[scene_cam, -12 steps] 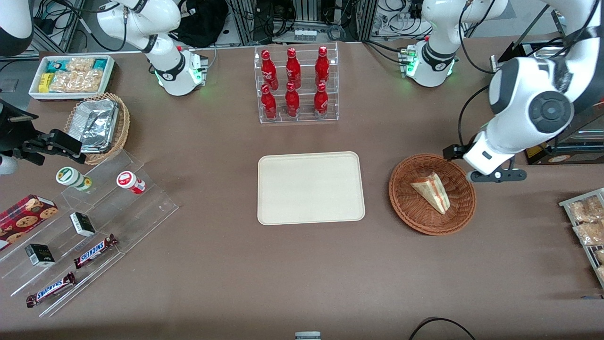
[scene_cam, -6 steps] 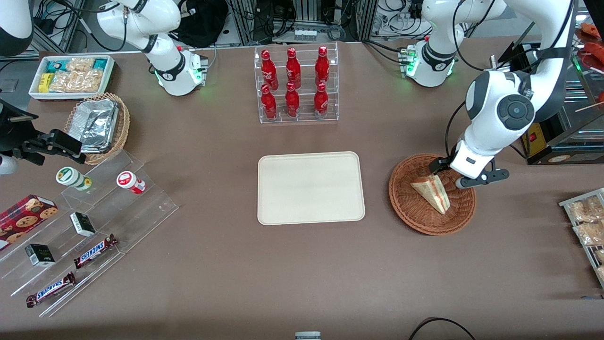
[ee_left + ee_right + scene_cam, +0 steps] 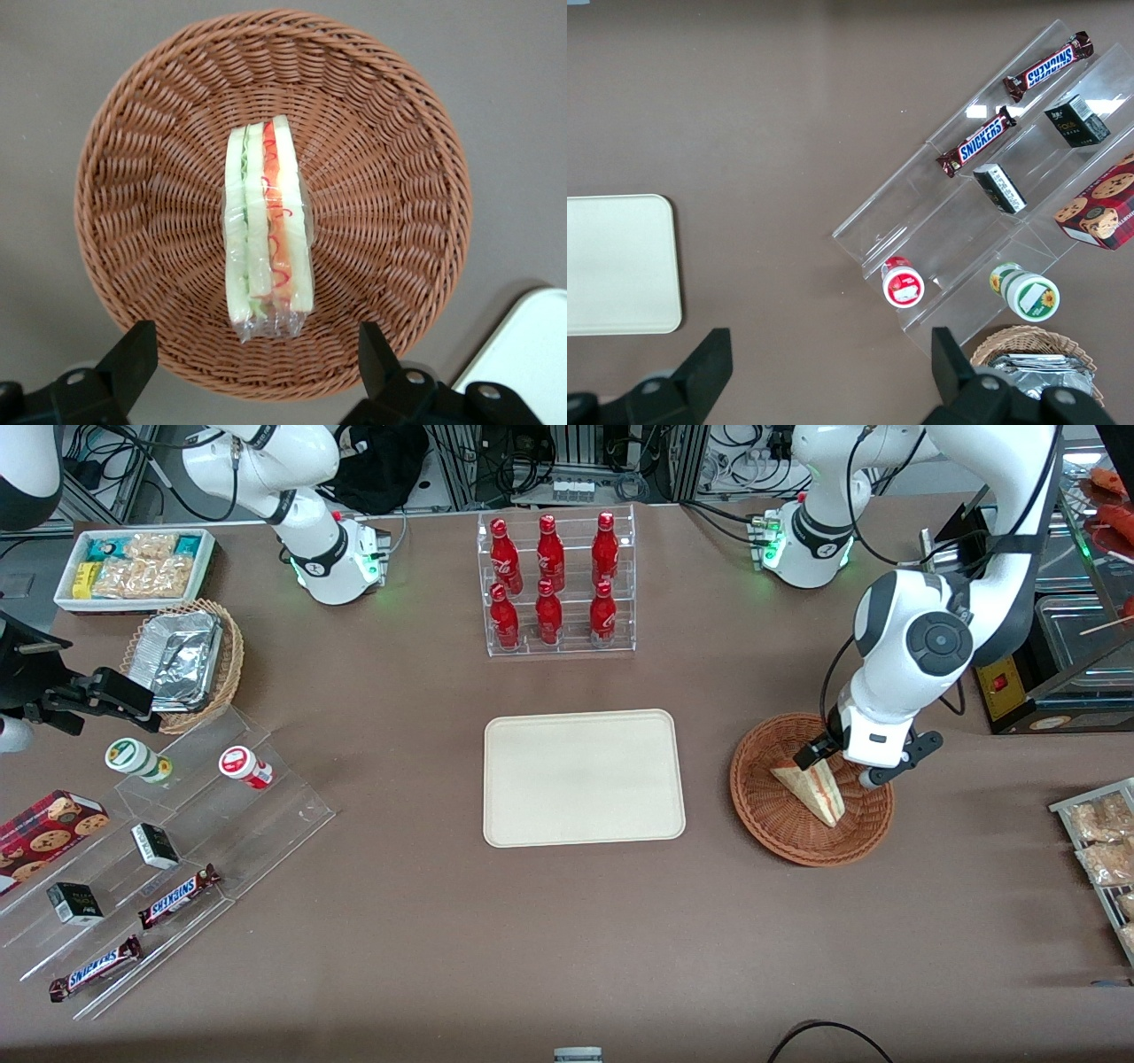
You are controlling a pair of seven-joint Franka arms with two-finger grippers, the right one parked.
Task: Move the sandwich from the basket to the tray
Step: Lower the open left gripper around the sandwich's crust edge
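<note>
Left wrist view: the claw is held spread wide above the basket, with nothing between its fingers. The sandwich is seen lying wrapped in the basket's middle, cut edge up, untouched. The tray sits beside the basket, toward the parked arm's end. Risks judged: the clear wrap could slip if pinched shallow; the soft bread could be crushed; a finger could snag the wicker if lowered off-centre.

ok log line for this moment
phase: reach | gripper: open, above sandwich, fingers apart | sandwich: in basket | tray: bare
</note>
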